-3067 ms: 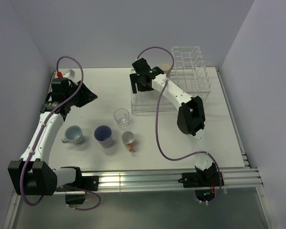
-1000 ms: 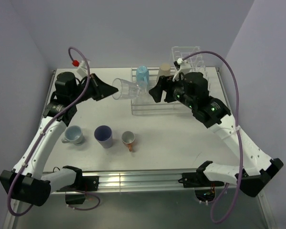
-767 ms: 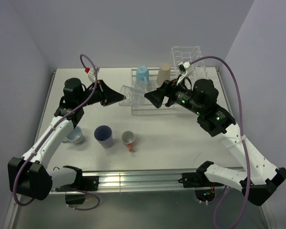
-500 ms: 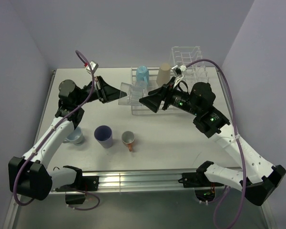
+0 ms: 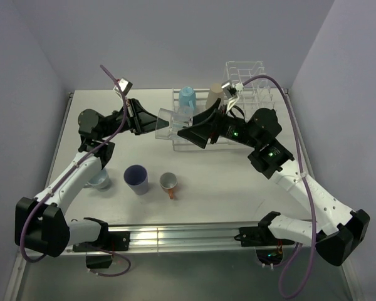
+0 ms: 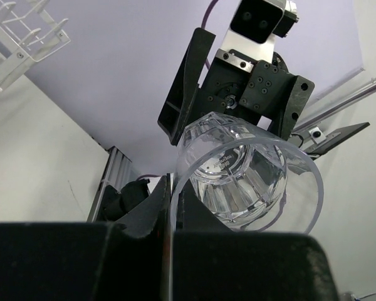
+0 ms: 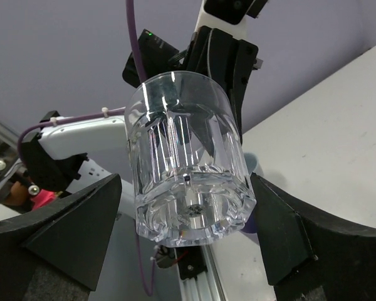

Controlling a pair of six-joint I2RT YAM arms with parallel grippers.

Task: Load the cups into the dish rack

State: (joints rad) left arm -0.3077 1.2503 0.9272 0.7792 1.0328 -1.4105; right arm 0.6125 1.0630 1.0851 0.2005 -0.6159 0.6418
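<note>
Glass [image 5: 168,122] hangs pinched by the closed left gripper [image 5: 151,121]; the right gripper [image 5: 183,132] has neared, jaws spread around its base. White tabletop [image 5: 225,182], lilac walls [image 5: 175,37].

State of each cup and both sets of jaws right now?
clear glass: airborne, on its side
left gripper: jaws shut on the clear glass's rim
right gripper: jaws open, flanking its base
light blue cup: in the dish rack
tan cup: in the dish rack
purple cup: upright on the table
orange-handled mug: upright on the table
grey-blue mug: on the table, partly hidden
</note>
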